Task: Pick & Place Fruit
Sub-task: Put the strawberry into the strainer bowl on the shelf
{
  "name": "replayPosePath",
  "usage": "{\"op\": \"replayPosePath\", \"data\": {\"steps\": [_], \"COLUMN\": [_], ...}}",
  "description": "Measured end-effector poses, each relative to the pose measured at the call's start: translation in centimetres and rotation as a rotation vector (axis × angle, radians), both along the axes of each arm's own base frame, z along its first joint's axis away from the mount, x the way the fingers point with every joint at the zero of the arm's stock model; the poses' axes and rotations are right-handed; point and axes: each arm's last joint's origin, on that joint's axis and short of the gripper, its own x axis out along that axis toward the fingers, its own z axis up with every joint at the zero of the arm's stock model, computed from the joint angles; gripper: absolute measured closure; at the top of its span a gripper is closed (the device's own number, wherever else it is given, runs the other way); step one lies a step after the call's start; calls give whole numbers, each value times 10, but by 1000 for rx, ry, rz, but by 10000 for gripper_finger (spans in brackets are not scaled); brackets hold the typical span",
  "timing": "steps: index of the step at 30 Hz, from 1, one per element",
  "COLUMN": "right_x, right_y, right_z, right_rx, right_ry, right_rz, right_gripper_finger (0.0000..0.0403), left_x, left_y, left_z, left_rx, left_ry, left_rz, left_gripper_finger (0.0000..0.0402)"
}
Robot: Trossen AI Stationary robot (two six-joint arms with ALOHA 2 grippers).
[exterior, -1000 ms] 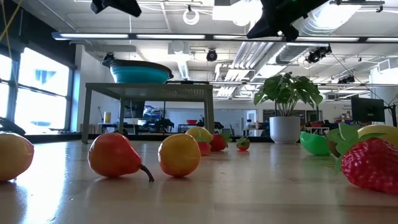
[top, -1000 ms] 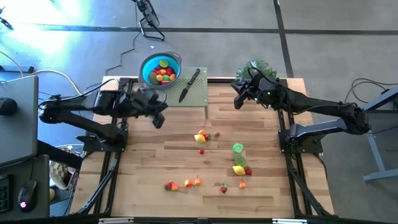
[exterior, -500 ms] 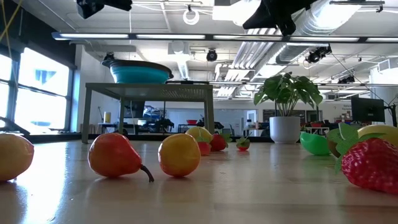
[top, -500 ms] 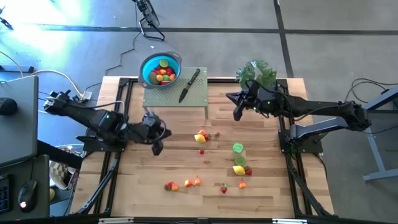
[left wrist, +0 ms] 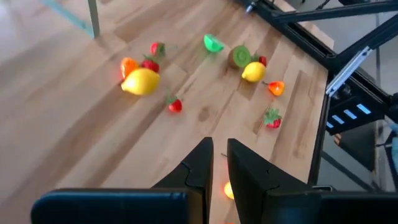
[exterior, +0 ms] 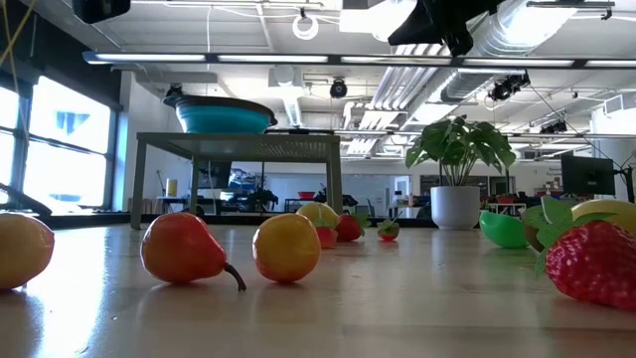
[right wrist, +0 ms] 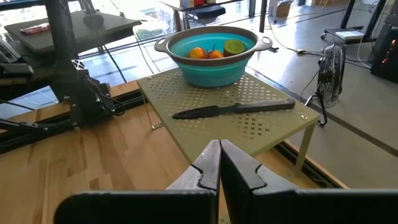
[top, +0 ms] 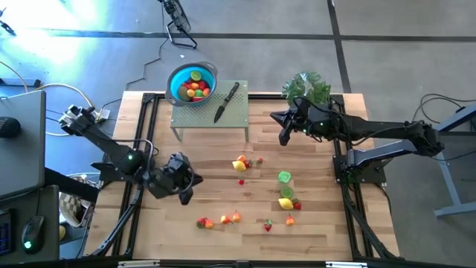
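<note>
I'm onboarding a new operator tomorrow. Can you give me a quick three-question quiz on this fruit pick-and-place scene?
1. True or false: the blue bowl already holds fruit.
2. What lies beside the bowl on the perforated stand?
A. a spoon
B. a black-handled knife
C. a lemon
3. Fill in: the left gripper hangs over the table's ____ side, near the fruit, while the right gripper waits by the potted plant.

Key
1. True: orange, red and green pieces show in it in the right wrist view.
2. B: the knife lies on the stand, apart from the bowl.
3. left
</note>
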Motion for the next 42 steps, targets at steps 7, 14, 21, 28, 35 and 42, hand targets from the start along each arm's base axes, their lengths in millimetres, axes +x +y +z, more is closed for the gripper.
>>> {"op": "replayPosePath", "data": {"steps": [7, 14, 21, 28, 35, 42], "right_x": [-1, -2, -2, -2, -2, -2], "right_y": [0, 2, 4, 4, 4, 4], "right_z": [-2, -8, -10, -10, -10, -11], "right_rx": [3, 35, 64, 64, 58, 56], "right_ry": [24, 79, 102, 104, 105, 107], "right_rz": [6, 73, 123, 124, 126, 126], "right_gripper_finger": [401, 401, 401, 400, 400, 400], "left_x": [19, 36, 39, 38, 31, 35], "left_y": [-20, -35, -49, -71, -88, -98], "left_z": [-15, -17, -22, -24, -44, -61], "left_rx": [-8, -85, -213, -344, -503, -594], "left_ry": [74, 146, 277, 331, 521, 708], "left_rz": [-31, -60, 17, 128, 238, 256], "left_gripper_finger": [382, 397, 401, 401, 401, 401]}}
